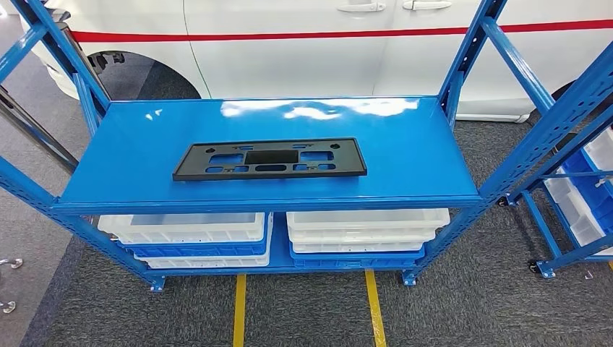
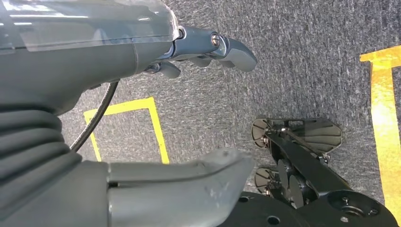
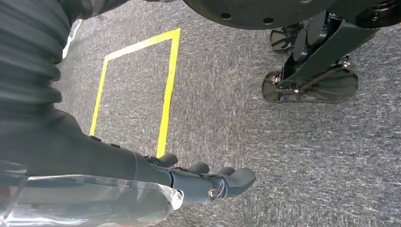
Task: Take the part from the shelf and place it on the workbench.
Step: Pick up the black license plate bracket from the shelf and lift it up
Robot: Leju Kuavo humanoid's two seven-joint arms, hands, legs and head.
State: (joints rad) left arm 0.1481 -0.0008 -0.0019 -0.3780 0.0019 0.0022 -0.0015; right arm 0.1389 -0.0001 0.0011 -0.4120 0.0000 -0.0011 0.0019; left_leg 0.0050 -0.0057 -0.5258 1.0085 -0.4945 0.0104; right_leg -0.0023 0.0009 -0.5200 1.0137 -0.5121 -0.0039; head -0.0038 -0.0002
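In the head view, a glossy blue metal shelf [image 1: 144,144] stands straight ahead, and the flat black plastic part [image 1: 269,159], a long rectangular plate pierced with cut-out windows and slots, lies flat near the middle of its top board, nothing touching it. On the lower level, under that board, sit two stacks of shallow white plastic trays [image 1: 189,228] with blue trays between them, one stack to the left and one [image 1: 365,224] to the right; what they hold cannot be seen from here. A white car body with a red stripe [image 1: 289,35] fills the background just behind the shelf, and a second blue rack with white and blue bins [image 1: 589,188] stands to the right, its slanted posts crossing that side of the picture. Two yellow tape lines [image 1: 239,311] run over the grey carpet in front. In the left wrist view, the left hand [image 2: 189,109] hangs over grey carpet marked with a yellow tape square [image 2: 125,127], its thumb and dark fingers spread apart with nothing between them. In the right wrist view, the right hand [image 3: 198,182] likewise hangs over carpet beside a yellow tape rectangle [image 3: 137,90], fingers extended and loose, grasping nothing.
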